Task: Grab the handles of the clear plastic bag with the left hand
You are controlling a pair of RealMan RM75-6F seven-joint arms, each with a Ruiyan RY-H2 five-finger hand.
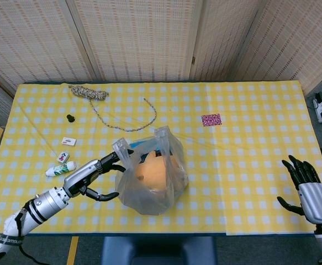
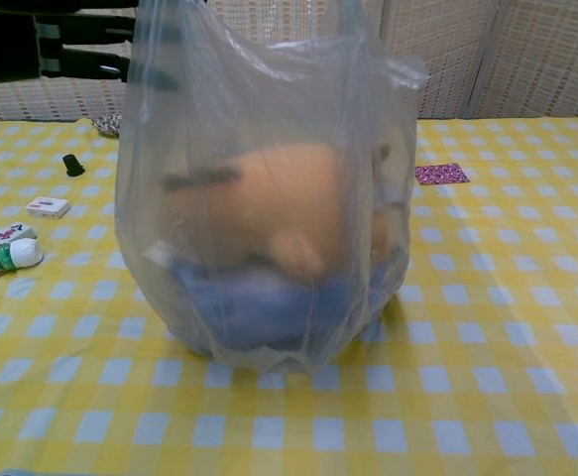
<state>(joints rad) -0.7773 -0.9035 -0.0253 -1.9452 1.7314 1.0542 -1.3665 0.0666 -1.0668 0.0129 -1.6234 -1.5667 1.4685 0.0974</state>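
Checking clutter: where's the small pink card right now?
Head view: the pink card lies flat on the tablecloth, right of the rope, behind the bag.
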